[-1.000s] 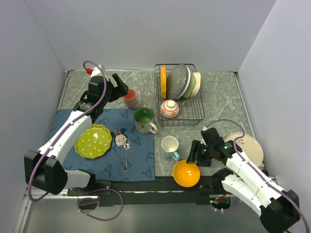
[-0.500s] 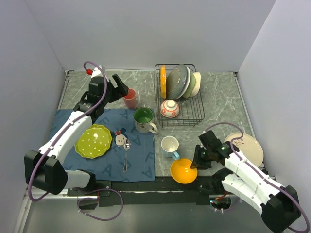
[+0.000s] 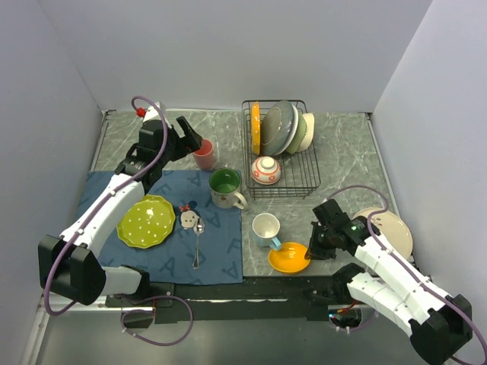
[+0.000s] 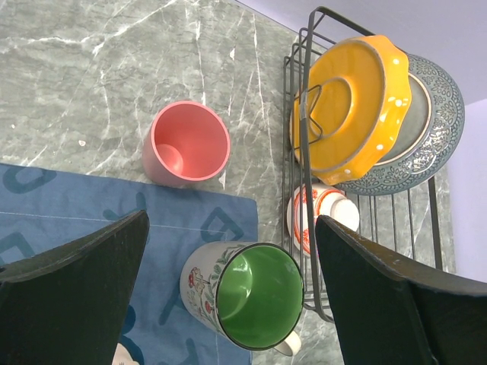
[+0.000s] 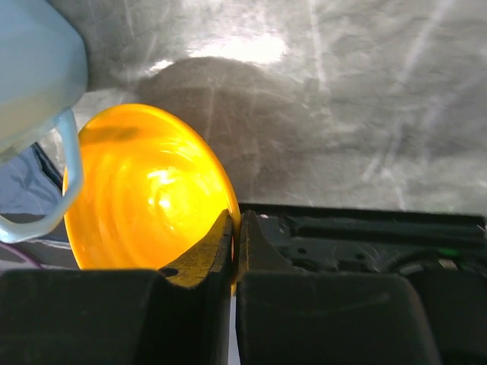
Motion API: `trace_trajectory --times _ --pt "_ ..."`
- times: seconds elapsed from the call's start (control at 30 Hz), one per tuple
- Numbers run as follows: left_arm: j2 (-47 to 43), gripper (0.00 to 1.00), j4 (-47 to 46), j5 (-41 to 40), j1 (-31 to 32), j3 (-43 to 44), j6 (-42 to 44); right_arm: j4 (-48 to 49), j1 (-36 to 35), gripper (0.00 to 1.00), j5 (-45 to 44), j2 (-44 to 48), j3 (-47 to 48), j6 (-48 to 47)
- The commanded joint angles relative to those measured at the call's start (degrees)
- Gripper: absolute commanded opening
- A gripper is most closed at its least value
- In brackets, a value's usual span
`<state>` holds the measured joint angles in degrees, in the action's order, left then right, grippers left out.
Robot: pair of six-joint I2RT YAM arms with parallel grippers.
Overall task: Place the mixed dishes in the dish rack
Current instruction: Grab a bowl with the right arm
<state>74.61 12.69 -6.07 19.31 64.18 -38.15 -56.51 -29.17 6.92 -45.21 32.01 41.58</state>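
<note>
Closed within the last second, my right fingers (image 5: 202, 258) pinch the rim of the orange bowl (image 3: 289, 257), tilted near the tabletop (image 3: 350, 152) edge. My left fingers (image 4: 76, 296) are spread; next, I'd lift it to the dish rack (image 3: 304, 171).

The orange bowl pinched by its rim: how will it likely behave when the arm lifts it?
The orange bowl looks glossy, so it may slip in the right gripper, which pinches only its rim. Held at one edge, it will probably hang tilted.
</note>
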Motion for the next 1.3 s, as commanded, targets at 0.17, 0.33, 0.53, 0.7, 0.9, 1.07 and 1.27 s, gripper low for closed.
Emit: trace_trajectory --times 0.17,0.33,0.53,0.7,0.9,1.07,1.27 --pt "-1.31 0.97 -2.32 1.06 -0.15 1.56 0.36 -11.77 -0.45 0.00 -17.89 -1.89 16.56 4.20" --pt "-1.66 0.97 -2.14 1.14 -0.15 1.65 0.53 -11.43 -0.45 0.00 -25.00 -5.85 24.23 4.83" --pt "-2.80 0.97 -1.88 0.79 -0.15 1.39 0.71 -12.84 -0.54 0.00 -31.52 -10.33 31.09 2.90" --pt "-3.33 0.97 -2.05 1.05 -0.15 0.94 0.53 -9.42 -0.36 0.00 -32.41 -10.78 34.96 0.87" --pt "-3.24 0.97 -1.70 2.55 -0.15 1.38 0.71 -3.53 0.25 0.00 -32.14 -14.11 39.88 -2.64" --pt "-3.50 0.97 -1.53 3.08 -0.15 0.94 0.80 0.96 0.87 0.00 -29.34 -17.80 40.41 -3.88" --pt "-3.86 0.97 -1.61 4.22 -0.15 0.59 1.32 5.44 3.85 0.00 -25.12 -19.65 40.85 -4.93"
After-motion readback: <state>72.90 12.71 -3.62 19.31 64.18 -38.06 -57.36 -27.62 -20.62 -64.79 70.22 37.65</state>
